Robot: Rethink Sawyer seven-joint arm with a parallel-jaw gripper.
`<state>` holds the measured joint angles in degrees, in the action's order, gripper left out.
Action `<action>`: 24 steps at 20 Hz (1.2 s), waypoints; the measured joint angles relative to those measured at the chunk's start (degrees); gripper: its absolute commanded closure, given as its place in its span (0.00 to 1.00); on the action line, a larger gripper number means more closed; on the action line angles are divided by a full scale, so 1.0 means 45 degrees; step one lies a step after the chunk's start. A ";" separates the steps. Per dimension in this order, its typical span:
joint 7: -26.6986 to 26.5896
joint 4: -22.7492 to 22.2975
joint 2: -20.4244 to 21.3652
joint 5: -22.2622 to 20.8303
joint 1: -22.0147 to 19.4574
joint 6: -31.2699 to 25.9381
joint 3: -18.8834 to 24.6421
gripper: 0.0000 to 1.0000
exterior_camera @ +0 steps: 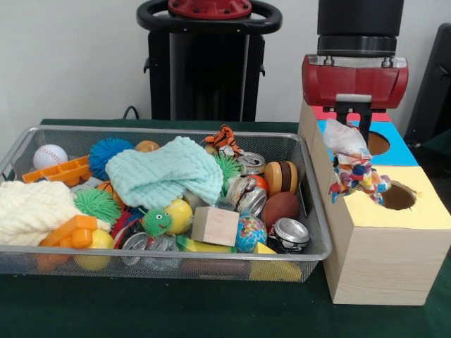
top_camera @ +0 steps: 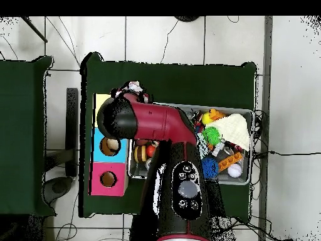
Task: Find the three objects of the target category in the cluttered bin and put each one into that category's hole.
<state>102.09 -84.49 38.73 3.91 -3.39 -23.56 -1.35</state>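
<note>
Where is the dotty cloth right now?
In the front view, the dotty cloth hangs from the gripper at the right, beside the yellow hole, outside the bin.

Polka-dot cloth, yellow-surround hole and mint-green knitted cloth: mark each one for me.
polka-dot cloth (exterior_camera: 354,169), front view, on its dangling printed folds.
yellow-surround hole (exterior_camera: 399,196), front view, inside the round cut-out.
mint-green knitted cloth (exterior_camera: 165,174), front view, middle of its top.

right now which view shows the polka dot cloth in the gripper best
The front view. There the polka dot cloth hangs from the gripper over the box, beside the yellow-surrounded hole, in plain sight. In the overhead view the arm covers most of it; only a scrap peeks out above the arm.
</note>
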 measured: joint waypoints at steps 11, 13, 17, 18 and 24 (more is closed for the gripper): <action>0.0000 -0.0359 -0.0130 0.0178 0.0416 0.0005 0.0002 1.00; 0.0000 -0.0518 -0.0169 0.0191 0.0525 0.0005 0.0002 1.00; 0.0000 -0.0688 -0.0305 0.0191 0.0605 0.0008 0.0004 1.00; 0.0000 -0.0700 -0.0348 0.0195 0.0606 0.0028 0.0004 1.00; 0.0000 -0.0780 -0.0720 0.0215 0.0608 0.0583 0.0007 1.00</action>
<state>102.09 -88.00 35.49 4.88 -0.66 -20.94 -1.32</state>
